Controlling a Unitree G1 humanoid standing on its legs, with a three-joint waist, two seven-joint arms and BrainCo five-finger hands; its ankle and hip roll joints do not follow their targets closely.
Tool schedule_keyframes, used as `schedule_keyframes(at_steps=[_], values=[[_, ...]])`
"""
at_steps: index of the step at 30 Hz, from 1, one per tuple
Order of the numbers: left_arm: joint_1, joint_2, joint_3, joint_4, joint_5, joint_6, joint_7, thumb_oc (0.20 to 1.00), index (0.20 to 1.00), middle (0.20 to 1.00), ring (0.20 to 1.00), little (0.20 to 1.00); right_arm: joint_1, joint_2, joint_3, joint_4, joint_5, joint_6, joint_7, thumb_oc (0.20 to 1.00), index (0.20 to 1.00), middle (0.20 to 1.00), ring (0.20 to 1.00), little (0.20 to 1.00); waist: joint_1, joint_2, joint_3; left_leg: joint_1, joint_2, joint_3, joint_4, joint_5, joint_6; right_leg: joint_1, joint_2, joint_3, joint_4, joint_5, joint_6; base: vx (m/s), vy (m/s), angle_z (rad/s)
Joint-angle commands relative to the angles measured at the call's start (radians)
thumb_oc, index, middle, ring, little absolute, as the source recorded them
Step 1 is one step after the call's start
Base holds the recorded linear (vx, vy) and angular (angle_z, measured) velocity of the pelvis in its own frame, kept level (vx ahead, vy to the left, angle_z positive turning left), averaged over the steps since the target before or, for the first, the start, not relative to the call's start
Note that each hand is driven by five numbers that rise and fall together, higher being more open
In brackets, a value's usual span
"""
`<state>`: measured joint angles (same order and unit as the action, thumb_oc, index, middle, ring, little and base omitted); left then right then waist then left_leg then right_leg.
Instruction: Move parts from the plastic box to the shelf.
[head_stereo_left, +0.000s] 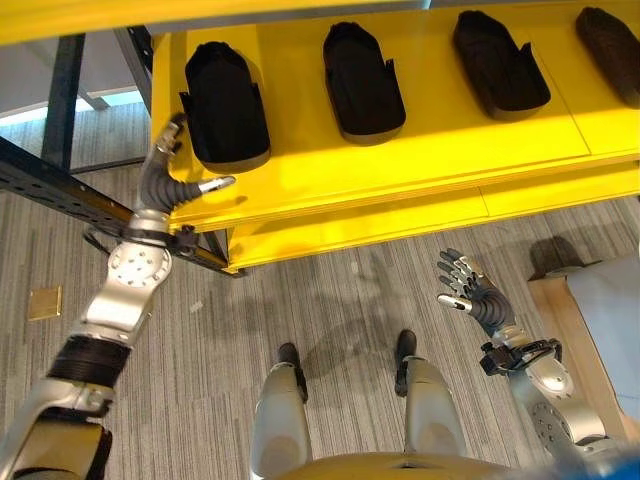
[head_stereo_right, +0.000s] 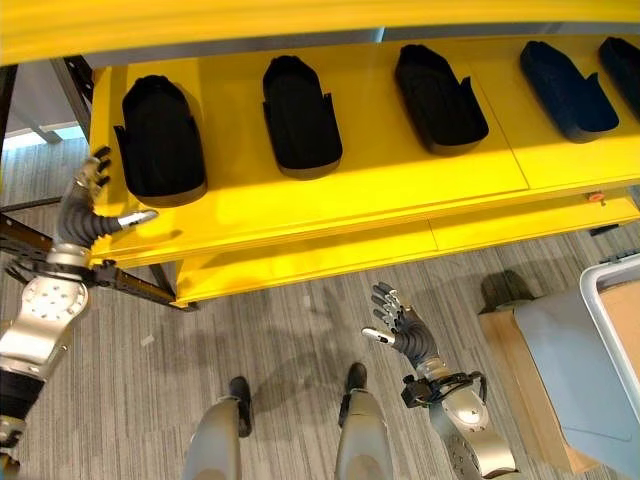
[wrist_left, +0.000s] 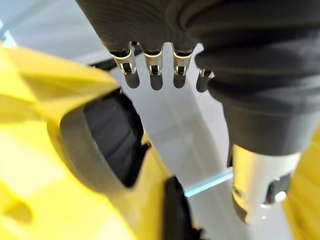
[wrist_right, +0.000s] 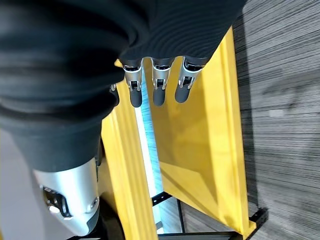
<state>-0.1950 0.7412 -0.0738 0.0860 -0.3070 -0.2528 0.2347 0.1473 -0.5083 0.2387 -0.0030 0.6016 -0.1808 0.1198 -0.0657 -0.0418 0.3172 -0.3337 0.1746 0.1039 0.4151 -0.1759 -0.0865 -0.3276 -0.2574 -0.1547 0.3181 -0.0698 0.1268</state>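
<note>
Several black moulded parts lie in a row on the yellow shelf (head_stereo_left: 420, 165). The leftmost part (head_stereo_left: 225, 110) sits near the shelf's left end. My left hand (head_stereo_left: 160, 185) is raised just left of this part, open, with its fingers along the part's side and its thumb over the shelf's front edge. In the left wrist view the same part (wrist_left: 112, 145) shows past the straight fingers (wrist_left: 152, 75). My right hand (head_stereo_right: 405, 330) hangs open and empty over the floor, below the shelf's front. The plastic box (head_stereo_right: 596, 318) stands at the far right.
A lower yellow shelf board (head_stereo_left: 350, 235) juts out under the top one. A dark metal rack beam (head_stereo_left: 50, 185) runs along the left. The box rests on a low wooden stand (head_stereo_right: 510, 390). Grey carpet floor (head_stereo_left: 330, 310) lies between me and the shelf.
</note>
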Motion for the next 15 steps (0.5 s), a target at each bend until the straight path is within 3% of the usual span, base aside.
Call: schedule_keyframes(at_steps=[1,8,12,15], values=[[-0.091,0.022,-0.012,0.000,-0.041,-0.070,-0.067,1.000,1.000,1.000,1.000,1.000,0.008,-0.002,-0.041,-0.050,-0.036,-0.040,0.002,1.000,1.000,1.000,1.000,1.000,-0.016,0.012,-0.082,0.014,0.061,-0.079,-0.075,0.131,-0.059,0.048,-0.073,0.044,-0.015,0.097,0.058,0.09,-0.032,-0.03],[0.090,-0.116,-0.006,-0.049,0.065,-0.059,-0.109,1.000,1.000,1.000,1.000,1.000,0.012,0.013,-0.053,-0.042,-0.044,-0.039,0.003,1.000,1.000,1.000,1.000,1.000,-0.013,0.030,-0.131,0.135,0.077,-0.048,-0.225,0.184,-0.062,0.131,-0.052,0.020,-0.100,0.104,0.061,0.09,-0.028,-0.02],[0.162,-0.155,-0.011,-0.045,0.107,-0.055,-0.113,1.000,1.000,1.000,1.000,1.000,0.013,0.019,-0.046,-0.035,-0.050,-0.040,-0.006,1.000,1.000,1.000,1.000,1.000,-0.008,0.042,-0.163,0.201,0.081,-0.031,-0.322,0.225,-0.064,0.178,-0.044,0.011,-0.165,0.122,0.065,0.09,-0.036,-0.06],[0.263,-0.196,-0.018,-0.071,0.003,-0.051,-0.177,1.000,1.000,1.000,1.000,1.000,0.023,0.024,-0.041,-0.018,-0.054,-0.035,-0.008,1.000,1.000,1.000,1.000,1.000,0.000,0.059,-0.193,0.246,0.096,-0.024,-0.400,0.272,-0.071,0.222,-0.024,0.006,-0.217,0.123,0.062,0.08,-0.074,-0.07]])
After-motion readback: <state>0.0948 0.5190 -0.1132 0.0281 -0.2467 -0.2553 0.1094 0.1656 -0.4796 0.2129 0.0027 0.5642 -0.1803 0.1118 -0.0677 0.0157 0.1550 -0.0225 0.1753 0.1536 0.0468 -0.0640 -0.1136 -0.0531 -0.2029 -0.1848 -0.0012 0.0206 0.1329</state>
